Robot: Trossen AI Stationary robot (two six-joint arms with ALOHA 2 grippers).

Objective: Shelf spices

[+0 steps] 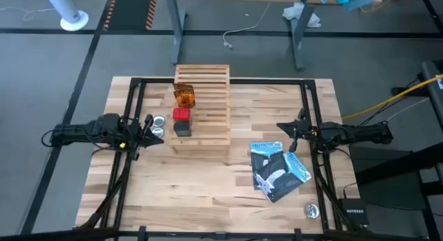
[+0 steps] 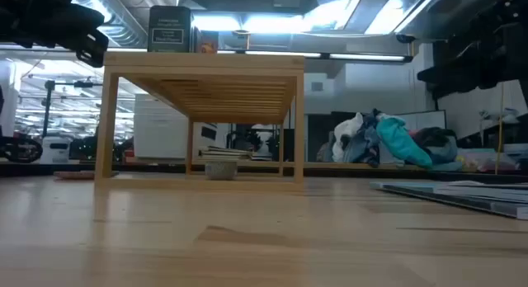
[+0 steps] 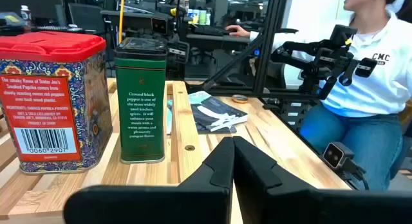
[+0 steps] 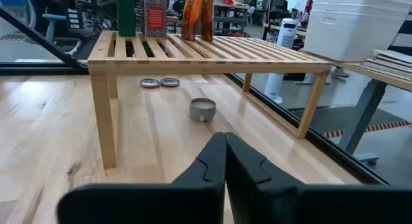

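The shelf (image 1: 208,109), a light wooden slatted rack, stands on its legs at the table's middle far side. On its top, near its left side, stand the spices in a row: orange-brown packets (image 1: 184,95), a red box (image 1: 181,114) and a dark box (image 1: 182,129). The left wrist view shows the red box (image 3: 51,102) and the dark green box (image 3: 140,98) upright on the slats. My left gripper (image 1: 149,125) is shut, just left of the shelf, level with its top. My right gripper (image 1: 280,128) is shut, right of the shelf, pointing at it (image 4: 206,53).
Two round silver tins (image 1: 158,127) lie on the table between my left gripper and the shelf; a third tin (image 4: 203,109) sits under it. Blue-and-black booklets (image 1: 277,168) lie at the near right, another tin (image 1: 311,210) in front of them. A person (image 3: 367,89) sits past the table's right edge.
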